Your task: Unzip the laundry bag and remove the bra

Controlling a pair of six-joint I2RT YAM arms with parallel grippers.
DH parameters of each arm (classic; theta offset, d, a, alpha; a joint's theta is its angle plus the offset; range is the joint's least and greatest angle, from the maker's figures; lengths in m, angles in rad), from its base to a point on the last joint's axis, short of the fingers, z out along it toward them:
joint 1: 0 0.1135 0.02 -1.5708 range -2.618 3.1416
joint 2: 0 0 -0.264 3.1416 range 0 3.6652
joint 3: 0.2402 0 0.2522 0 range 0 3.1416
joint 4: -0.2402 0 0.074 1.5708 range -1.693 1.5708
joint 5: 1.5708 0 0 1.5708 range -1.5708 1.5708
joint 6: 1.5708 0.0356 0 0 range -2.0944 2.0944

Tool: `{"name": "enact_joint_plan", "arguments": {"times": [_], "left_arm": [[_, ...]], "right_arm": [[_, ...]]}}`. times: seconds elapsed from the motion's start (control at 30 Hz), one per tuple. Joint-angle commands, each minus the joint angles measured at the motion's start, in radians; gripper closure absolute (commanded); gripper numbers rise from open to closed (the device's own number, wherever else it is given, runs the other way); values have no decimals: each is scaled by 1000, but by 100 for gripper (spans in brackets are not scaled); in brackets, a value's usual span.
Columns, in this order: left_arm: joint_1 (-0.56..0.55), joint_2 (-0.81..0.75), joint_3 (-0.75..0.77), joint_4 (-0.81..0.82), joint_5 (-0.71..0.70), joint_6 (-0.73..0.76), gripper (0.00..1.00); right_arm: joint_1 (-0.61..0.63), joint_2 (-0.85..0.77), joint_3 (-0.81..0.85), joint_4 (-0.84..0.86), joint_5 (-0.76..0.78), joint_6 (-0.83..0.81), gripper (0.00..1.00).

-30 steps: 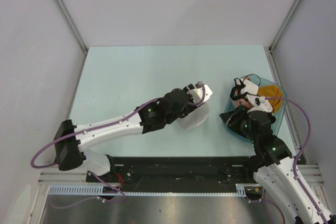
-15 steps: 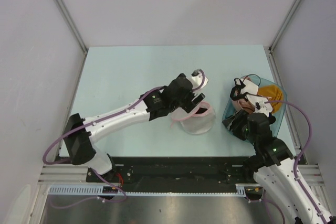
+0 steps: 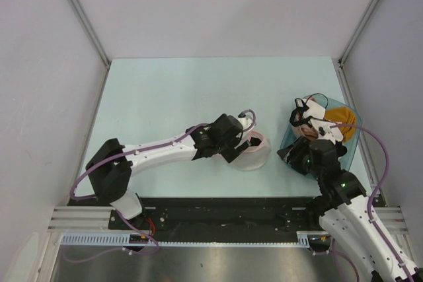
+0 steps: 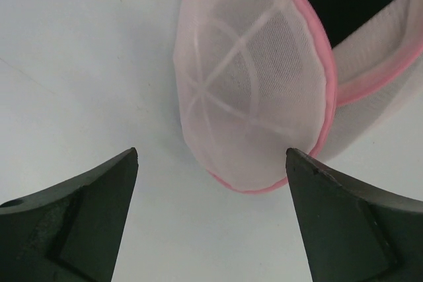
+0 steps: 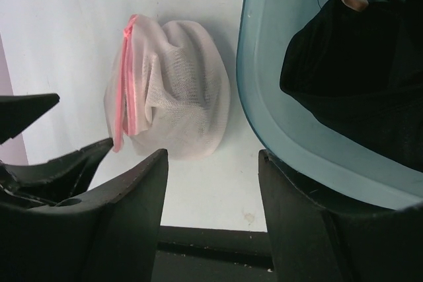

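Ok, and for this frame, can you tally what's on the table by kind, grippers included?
White mesh laundry bag: 1
Teal basin: 1
Grippers: 2, the left gripper and the right gripper, both open
Total: 4
The clothes heaped in the basin are too tangled to count apart.

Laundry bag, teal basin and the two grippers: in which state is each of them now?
laundry bag: lying on the table, its two pink rims parted on one side, held by no gripper.
teal basin: standing beside the bag, dark cloth inside.
left gripper: open, empty, facing the bag.
right gripper: open, empty, near the basin's rim.
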Motion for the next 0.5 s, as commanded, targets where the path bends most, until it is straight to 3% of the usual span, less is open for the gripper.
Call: {"name": "enact_joint_plan", "arguments": {"times": [0.0, 0.47], "left_arm": [[-1, -83, -50, 98, 51, 10, 2], [-1, -146, -114, 147, 252, 15, 1]], "right_arm": [[-2, 25, 35, 51, -15, -9, 39], [-2, 33, 37, 61, -24, -11, 39]]}}
